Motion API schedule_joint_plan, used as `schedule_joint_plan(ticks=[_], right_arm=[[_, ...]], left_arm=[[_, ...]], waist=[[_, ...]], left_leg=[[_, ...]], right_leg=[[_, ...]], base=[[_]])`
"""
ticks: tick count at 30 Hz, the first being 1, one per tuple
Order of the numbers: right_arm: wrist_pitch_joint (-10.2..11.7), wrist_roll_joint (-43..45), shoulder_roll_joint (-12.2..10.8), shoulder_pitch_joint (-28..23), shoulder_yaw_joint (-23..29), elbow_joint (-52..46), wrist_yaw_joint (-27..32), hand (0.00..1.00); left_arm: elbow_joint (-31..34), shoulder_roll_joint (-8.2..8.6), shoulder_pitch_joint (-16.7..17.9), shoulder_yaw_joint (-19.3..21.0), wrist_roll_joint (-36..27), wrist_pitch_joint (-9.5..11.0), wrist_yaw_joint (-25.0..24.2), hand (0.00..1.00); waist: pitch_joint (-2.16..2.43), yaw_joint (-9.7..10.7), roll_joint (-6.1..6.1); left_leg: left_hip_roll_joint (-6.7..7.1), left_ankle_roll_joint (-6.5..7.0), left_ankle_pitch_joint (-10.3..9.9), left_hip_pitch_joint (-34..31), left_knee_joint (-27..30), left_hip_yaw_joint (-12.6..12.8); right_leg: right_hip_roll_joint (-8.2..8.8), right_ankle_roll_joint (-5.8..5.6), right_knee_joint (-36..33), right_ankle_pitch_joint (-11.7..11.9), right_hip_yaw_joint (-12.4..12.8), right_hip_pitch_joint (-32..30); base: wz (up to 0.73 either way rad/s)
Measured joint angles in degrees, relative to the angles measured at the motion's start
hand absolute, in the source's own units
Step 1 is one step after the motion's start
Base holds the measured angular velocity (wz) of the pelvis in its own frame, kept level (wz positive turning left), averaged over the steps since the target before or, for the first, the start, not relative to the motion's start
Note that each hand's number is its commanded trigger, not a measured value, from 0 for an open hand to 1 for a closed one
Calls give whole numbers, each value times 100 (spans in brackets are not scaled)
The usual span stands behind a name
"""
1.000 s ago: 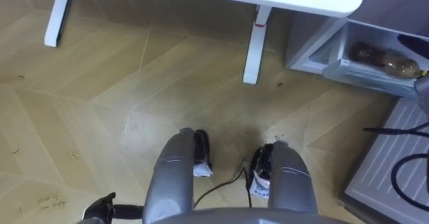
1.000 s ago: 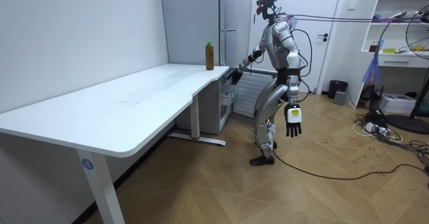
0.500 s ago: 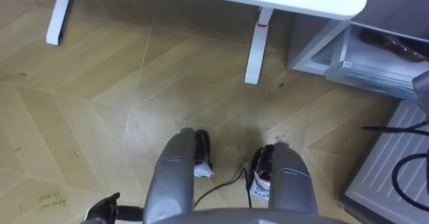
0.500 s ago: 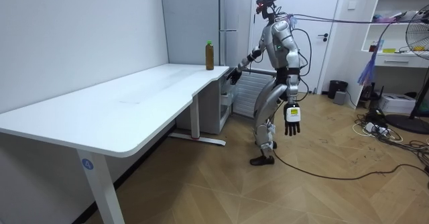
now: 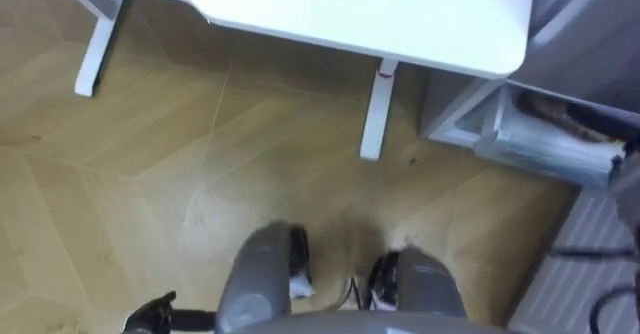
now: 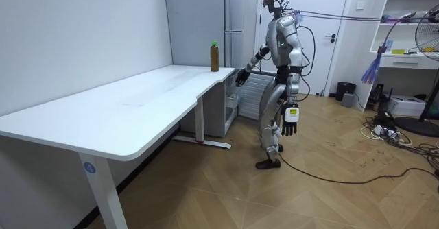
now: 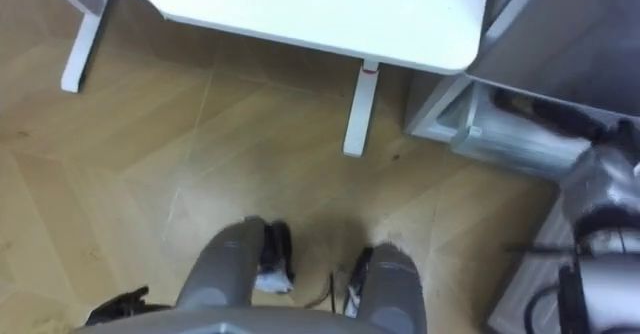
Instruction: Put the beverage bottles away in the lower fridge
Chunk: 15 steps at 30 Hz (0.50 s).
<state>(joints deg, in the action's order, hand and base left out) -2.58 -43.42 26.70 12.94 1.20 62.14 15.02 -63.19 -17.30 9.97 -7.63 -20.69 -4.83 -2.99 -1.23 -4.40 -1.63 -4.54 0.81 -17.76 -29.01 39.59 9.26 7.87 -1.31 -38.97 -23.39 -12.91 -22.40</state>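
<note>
Straightening the robot beside the table (image 6: 137, 102), I am bringing more of it into view: the bottle (image 6: 215, 56) is standing unpicked at its far corner, the left hand (image 6: 291, 121) is hanging slack and empty, and I cannot tell the right hand's (image 6: 240, 77) grip off that corner.

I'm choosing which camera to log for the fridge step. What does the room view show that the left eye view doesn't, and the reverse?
Room view adds: the bottle upright with its green cap on the end of the white table, the tall fridge, and the right hand held out toward it. Left eye view adds: a look down into the open lower compartment, blurred brown shapes inside. Both: that table and the left hand hanging open at the robot's side.
</note>
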Motion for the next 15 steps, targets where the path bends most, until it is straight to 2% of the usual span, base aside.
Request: schedule_joint_plan(ticks=[2, 3, 5, 6, 8, 11, 15], right_arm=[[-16, 176, -334, -524, -10, 12, -189, 0], [-50, 231, -401, -637, -11, 15, -215, 0], [-103, 469, -629, -1090, -142, 140, -362, 0], [-107, 505, -700, -1187, -181, 199, -400, 0], [-124, 617, -990, -1556, -223, 300, -480, 0], [-120, 1102, -1198, -1940, -224, 372, -656, 0], [-122, 1837, -1404, -2136, -309, 437, -651, 0]], left_arm=[[-3, 27, 128, 76, -130, -15, 15, 0], [2, 50, 158, 77, -130, -15, 16, 0], [-81, 134, 245, 75, -123, -8, 24, 0], [-99, 146, 271, 75, -111, -4, 31, 0], [-154, 228, 341, 166, -117, 6, 145, 0], [-160, 391, 370, 405, -113, 24, 236, 0], [-162, 508, 390, 621, -124, 38, 351, 0]], waist=[[63, 18, -35], [70, 2, -22], [122, 68, 69], [132, 78, 74], [122, 118, 60], [127, 186, 122], [126, 244, 112]], left_leg=[[18, -17, -15, 381, -232, 8], [21, -18, -15, 480, -292, 10], [24, -24, -12, 896, -569, 19], [34, -26, -11, 1010, -635, 25], [90, -54, 7, 1405, -900, 46], [143, -61, 16, 1743, -1152, 31], [159, -64, 17, 1989, -1351, 141]], right_leg=[[-22, -32, 272, 29, -35, 416], [-28, -38, 361, 54, -51, 529], [-92, -72, 807, 188, -112, 1018], [-99, -84, 896, 204, -113, 1142], [-109, -112, 1223, 272, -121, 1544], [-139, -158, 1612, 383, -136, 1949], [-141, -181, 1864, 464, -89, 2144]], base=[[0], [0], [0], [0], [-4], [-2], [-15]])
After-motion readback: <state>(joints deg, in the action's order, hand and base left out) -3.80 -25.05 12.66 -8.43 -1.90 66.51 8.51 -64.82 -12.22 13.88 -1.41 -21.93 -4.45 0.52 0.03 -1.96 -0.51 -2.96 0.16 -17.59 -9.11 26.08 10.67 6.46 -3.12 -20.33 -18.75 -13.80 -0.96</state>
